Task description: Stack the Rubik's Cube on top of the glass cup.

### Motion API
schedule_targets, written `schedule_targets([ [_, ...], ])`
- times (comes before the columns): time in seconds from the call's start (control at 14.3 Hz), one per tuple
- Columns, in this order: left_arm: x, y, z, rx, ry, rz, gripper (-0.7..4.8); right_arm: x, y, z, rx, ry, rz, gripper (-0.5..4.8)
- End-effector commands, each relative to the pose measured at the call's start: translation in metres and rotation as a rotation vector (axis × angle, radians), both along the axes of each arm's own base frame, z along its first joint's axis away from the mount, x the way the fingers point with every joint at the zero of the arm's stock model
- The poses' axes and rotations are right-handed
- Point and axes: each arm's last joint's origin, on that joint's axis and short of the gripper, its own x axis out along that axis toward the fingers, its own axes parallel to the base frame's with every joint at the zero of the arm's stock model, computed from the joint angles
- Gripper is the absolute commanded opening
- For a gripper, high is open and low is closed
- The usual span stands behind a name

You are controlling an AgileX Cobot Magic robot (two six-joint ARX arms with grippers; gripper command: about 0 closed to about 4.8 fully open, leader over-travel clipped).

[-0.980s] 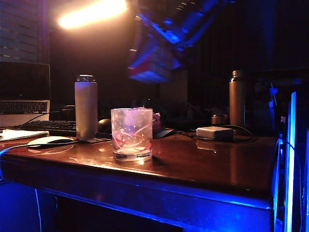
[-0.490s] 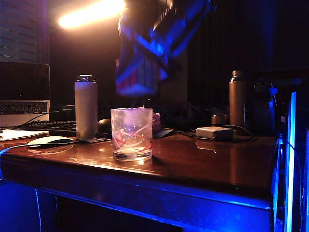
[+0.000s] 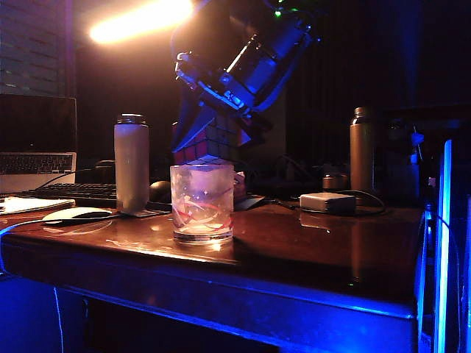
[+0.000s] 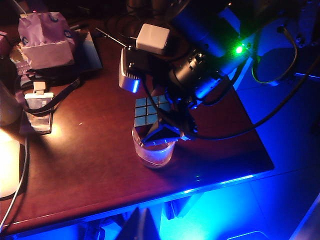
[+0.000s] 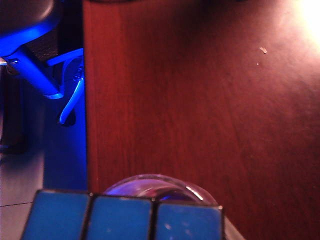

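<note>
The glass cup, a short clear tumbler with red and white swirls, stands near the table's front edge. My right gripper reaches down from the upper right and is shut on the Rubik's Cube. The cube hangs tilted, its lower edge right at the cup's rim; I cannot tell whether they touch. The left wrist view looks down on the cube over the glass cup. In the right wrist view the cube's blue face hides most of the cup's rim. My left gripper hangs off the table's front edge, fingers together.
A white bottle with a metal cap stands left of the cup, beside a mouse, keyboard and laptop. At the right are a white adapter box with its cable and a second bottle.
My right arm has come down and to the left with the cube, from high above the table to just over the glass cup. The cup has not moved.
</note>
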Motion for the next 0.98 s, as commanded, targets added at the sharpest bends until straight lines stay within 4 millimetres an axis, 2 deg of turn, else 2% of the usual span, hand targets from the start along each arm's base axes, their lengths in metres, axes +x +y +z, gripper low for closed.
schedule_targets([
  [0.07, -0.001, 0.0, 0.002, -0.002, -0.02, -0.009, -0.05, -0.001, 0.003, 0.001, 0.013, 0.005, 0.02, 4.79],
  [0.28, -0.001, 0.0, 0.002, -0.002, -0.02, -0.009, -0.05, -0.002, 0.003, 0.002, 0.016, 0.002, 0.021, 4.79],
  [0.42, -0.001, 0.0, 0.002, -0.002, -0.02, -0.009, -0.05, -0.004, 0.001, 0.011, 0.029, -0.017, 0.021, 4.79],
  [0.7, -0.004, 0.0, 0.003, -0.002, -0.035, -0.034, -0.05, -0.016, -0.008, 0.051, 0.08, -0.137, -0.002, 4.79],
  [0.77, -0.007, 0.0, 0.005, -0.012, -0.048, -0.06, -0.05, -0.022, -0.013, 0.065, 0.082, -0.181, -0.026, 4.21],
  [0.84, -0.01, 0.001, 0.006, -0.015, -0.054, -0.06, -0.05, -0.028, -0.019, 0.078, 0.079, -0.225, -0.055, 2.69],
  [0.91, -0.013, 0.002, 0.006, -0.023, -0.042, -0.05, -0.05, -0.037, -0.027, 0.097, 0.077, -0.288, -0.099, 0.68],
  [0.98, -0.017, 0.003, 0.005, -0.024, -0.027, -0.045, -0.05, -0.046, -0.035, 0.114, 0.073, -0.346, -0.144, 0.03],
])
